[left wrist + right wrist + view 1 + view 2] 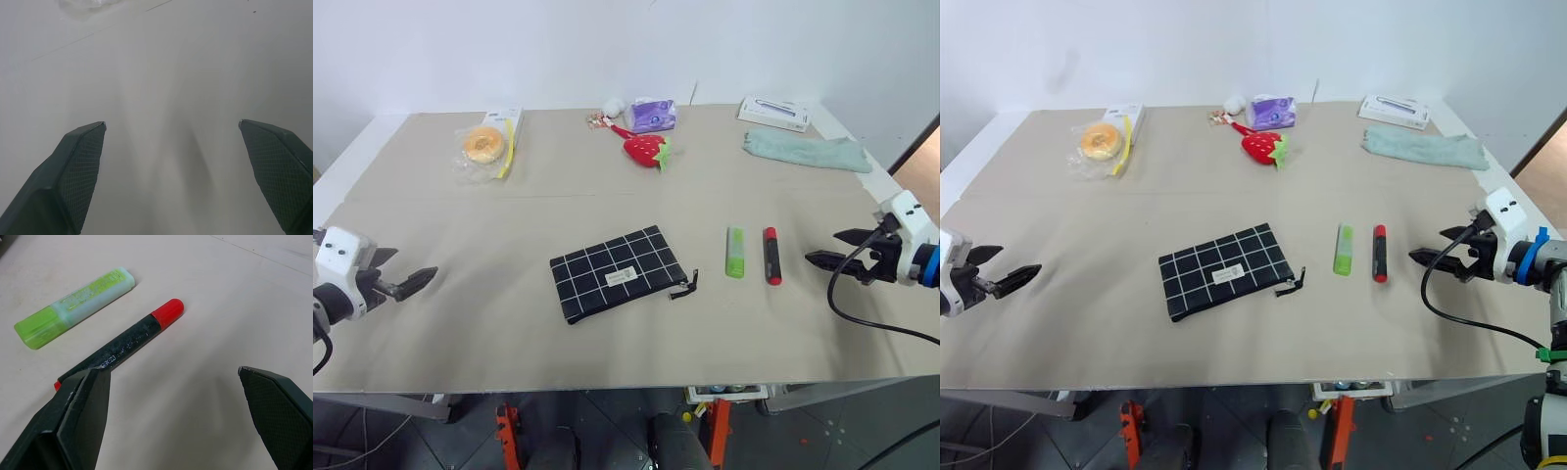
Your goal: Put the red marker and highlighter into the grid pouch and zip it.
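Both pincers hang wide and empty. The right pincer [822, 249] should drop squarely over the short black red-ended marker [771, 256], beside the light-green highlighter [734, 252], right of the closed black grid-lined fabric pouch [617, 272].

You are looking down over the table [509, 323] from the head; each wrist camera is peering close along its fingers.

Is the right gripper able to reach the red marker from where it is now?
Probably yes. The right gripper is open and points toward the red marker, with only bare table between them. The highlighter lies beyond it, apart.
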{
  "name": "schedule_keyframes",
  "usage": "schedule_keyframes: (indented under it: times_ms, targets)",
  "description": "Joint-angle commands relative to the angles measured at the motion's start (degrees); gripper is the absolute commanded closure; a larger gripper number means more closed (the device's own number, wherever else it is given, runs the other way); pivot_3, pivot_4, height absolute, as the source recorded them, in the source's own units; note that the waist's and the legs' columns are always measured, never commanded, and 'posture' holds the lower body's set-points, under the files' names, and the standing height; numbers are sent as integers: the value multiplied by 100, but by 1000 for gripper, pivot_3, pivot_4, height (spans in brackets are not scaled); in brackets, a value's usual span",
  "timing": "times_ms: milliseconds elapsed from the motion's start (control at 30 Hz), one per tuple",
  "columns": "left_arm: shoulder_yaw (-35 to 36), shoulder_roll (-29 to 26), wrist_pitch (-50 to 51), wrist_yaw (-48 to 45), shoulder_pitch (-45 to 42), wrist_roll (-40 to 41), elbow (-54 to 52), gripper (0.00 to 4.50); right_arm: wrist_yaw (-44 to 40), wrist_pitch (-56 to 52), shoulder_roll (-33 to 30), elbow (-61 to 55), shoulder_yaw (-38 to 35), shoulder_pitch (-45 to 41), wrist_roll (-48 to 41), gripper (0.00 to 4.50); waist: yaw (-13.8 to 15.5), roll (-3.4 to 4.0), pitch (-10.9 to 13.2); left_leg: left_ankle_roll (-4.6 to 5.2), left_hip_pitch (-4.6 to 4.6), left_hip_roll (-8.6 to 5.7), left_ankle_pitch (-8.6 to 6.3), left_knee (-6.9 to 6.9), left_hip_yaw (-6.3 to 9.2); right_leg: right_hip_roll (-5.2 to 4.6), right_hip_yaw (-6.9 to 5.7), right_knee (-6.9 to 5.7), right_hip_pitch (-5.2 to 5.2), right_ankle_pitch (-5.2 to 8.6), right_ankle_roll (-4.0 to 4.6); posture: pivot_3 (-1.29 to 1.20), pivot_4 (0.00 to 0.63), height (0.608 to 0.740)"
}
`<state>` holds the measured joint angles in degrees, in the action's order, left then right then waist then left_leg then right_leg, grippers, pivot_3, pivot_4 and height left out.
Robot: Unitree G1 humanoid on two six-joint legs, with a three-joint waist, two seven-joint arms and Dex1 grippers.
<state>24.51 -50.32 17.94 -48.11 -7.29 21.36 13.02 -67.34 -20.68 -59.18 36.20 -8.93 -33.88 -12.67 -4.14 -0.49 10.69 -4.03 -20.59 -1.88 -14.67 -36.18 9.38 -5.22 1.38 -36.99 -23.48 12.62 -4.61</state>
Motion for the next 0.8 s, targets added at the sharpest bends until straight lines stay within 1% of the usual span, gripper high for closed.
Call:
schedule_keyframes:
  times_ms: [33, 800]
  targets:
    - [126, -55, 71, 26, 7, 48, -148, 0, -35, 31, -135, -91, -108, -61, -31, 16, 0, 0, 0, 0, 0, 0, 0, 0, 0, 0, 0, 0, 0, 0, 0, 0, 150, 740]
    - [173, -68, 458, 156, -20, 166, -314, 0, 42, -179, -119, -93, -209, -69, -152, 16, 0, 0, 0, 0, 0, 0, 0, 0, 0, 0, 0, 0, 0, 0, 0, 0, 150, 740]
